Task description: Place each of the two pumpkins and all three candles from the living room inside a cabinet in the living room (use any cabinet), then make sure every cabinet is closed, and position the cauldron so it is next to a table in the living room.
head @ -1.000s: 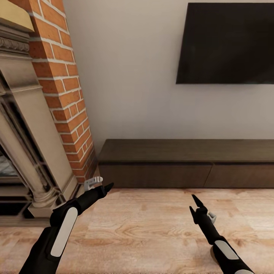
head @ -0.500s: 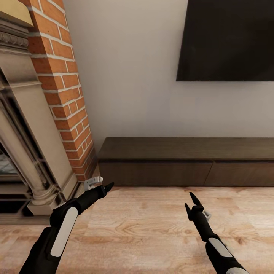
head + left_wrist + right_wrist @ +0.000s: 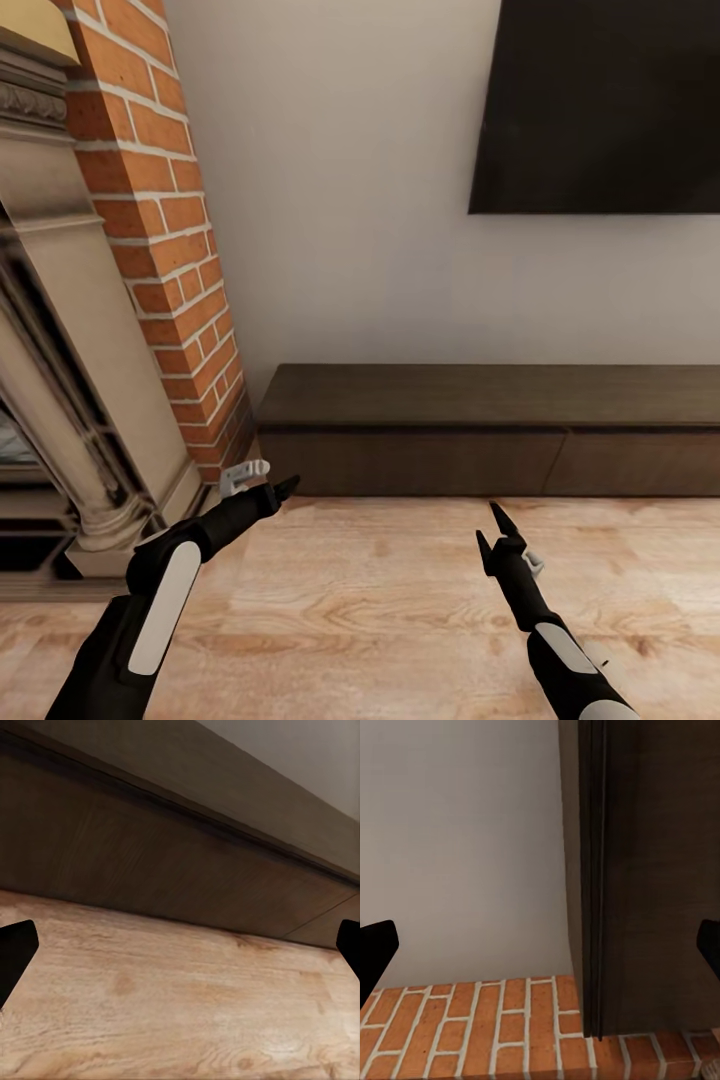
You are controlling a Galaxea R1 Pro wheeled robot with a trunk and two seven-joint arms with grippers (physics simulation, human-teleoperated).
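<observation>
The long dark-brown cabinet (image 3: pixel 490 430) runs along the foot of the pale wall (image 3: pixel 340 200), and everything here can be placed from it. Its drawer fronts sit flush and shut, with one thin vertical seam between two of them toward its right part. Its flat top carries nothing that can be made out. Above the cabinet's right half a black television (image 3: pixel 600 105) hangs on the wall. At the cabinet's left end stands a red brick chimney column (image 3: pixel 170 230), touching or just beside the cabinet's end panel, and further left of that is a carved stone fireplace surround (image 3: pixel 60 350). In front of the cabinet lies a light wooden floor (image 3: pixel 390 600).

The left gripper (image 3: pixel 281 491) hovers over the floor just in front of the cabinet's left end, near the base of the brick column, apart from both. Its two dark fingers (image 3: pixel 15 952) stand wide apart at the edges of the left wrist view, with the cabinet (image 3: pixel 172 870) front and the floor (image 3: pixel 180 1020) between them and nothing held.

The right gripper (image 3: pixel 490 533) is raised over the floor in front of the cabinet's middle, well short of the drawer fronts. Its two pointed fingers (image 3: pixel 373 952) are also spread apart and hold nothing; between them the right wrist view looks along the cabinet (image 3: pixel 652 870) toward the brick column (image 3: pixel 510 1027) and the wall (image 3: pixel 457 832).
</observation>
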